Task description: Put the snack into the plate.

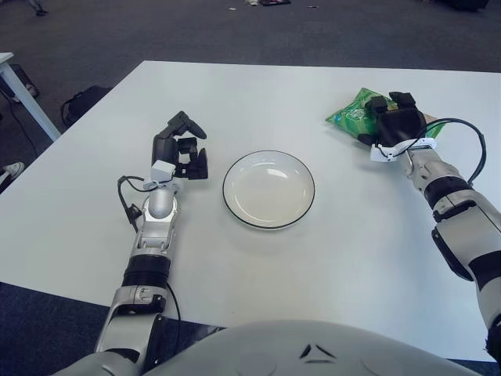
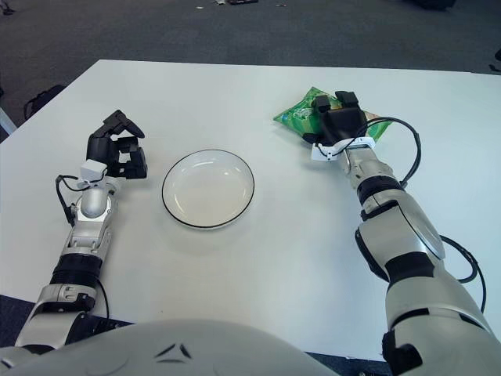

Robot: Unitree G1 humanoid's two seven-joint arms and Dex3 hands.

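A green snack bag (image 1: 350, 114) lies on the white table (image 1: 313, 266) at the far right. My right hand (image 1: 395, 121) is on top of it, with the fingers curled over its right part and the thumb at its near edge. The bag's right half is hidden under the hand. A white plate with a dark rim (image 1: 268, 189) stands empty in the middle of the table, to the left of the bag and apart from it. My left hand (image 1: 182, 149) shows just left of the plate, fingers relaxed and holding nothing.
A black cable (image 1: 470, 137) loops by my right wrist. On the dark floor to the left are a black bag (image 1: 82, 102) and the leg of another white table (image 1: 27, 98). The table's left edge runs diagonally near my left arm.
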